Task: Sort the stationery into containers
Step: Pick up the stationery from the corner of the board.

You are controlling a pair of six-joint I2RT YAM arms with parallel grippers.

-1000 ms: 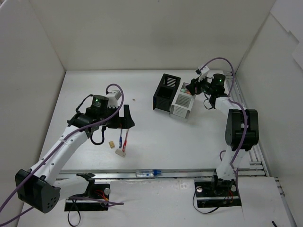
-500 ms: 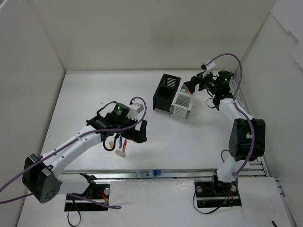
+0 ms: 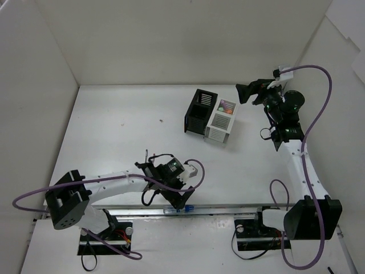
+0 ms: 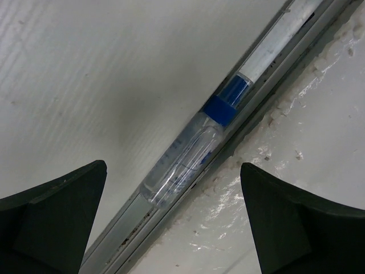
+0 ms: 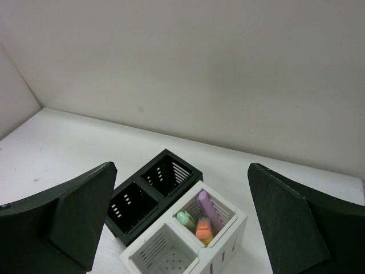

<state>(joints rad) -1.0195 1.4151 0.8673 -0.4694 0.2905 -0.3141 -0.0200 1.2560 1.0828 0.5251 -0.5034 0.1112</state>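
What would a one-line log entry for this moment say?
left gripper: open, over clear blue-capped tube in near-edge rail | right gripper: open, nothing held | white container: coloured markers in one compartment

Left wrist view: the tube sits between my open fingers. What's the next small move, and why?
Probably lower the left gripper straight down before closing. Its fingers are open on either side of the clear blue-capped tube, which lies diagonally in the rail groove. They look to be above it, not yet beside it.
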